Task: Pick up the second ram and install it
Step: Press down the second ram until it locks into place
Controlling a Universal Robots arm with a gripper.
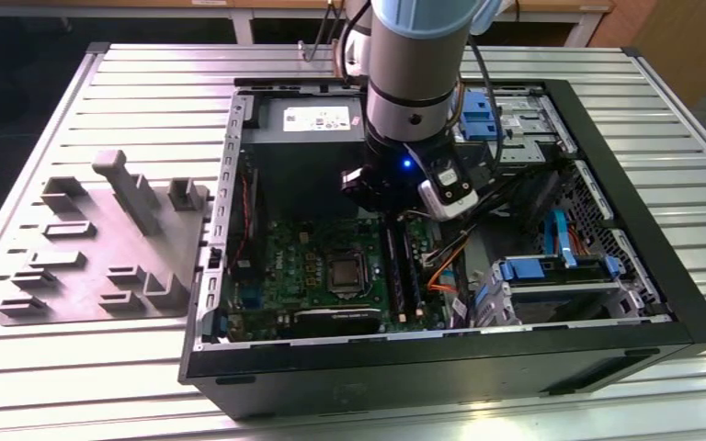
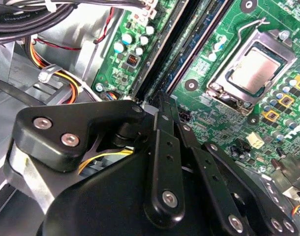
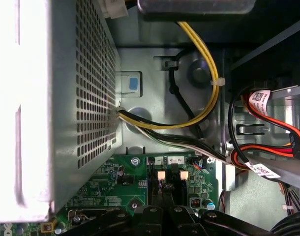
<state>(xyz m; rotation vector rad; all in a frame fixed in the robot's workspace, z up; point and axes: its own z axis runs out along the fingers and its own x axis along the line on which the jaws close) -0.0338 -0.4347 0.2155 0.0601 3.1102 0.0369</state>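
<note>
- Jaws drawn together, nothing plainly clamped; gripper (image 2: 162, 101) low over the slot end.
- second ram (image 2: 175, 54): seemingly the thin green edge standing in a black slot rail, just ahead.
- Best pressed straight down, evenly, without tilt.
- White latches (image 3: 161, 174) checkable in the first wrist view; stick alignment in the second wrist view.

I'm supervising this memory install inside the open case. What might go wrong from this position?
1. The black gripper sits right over the long black memory slots on the green motherboard; a slight misalignment could load the board.
2. The yellow and black cable bundle and orange cables lie close by; the arm might snag them.
</note>
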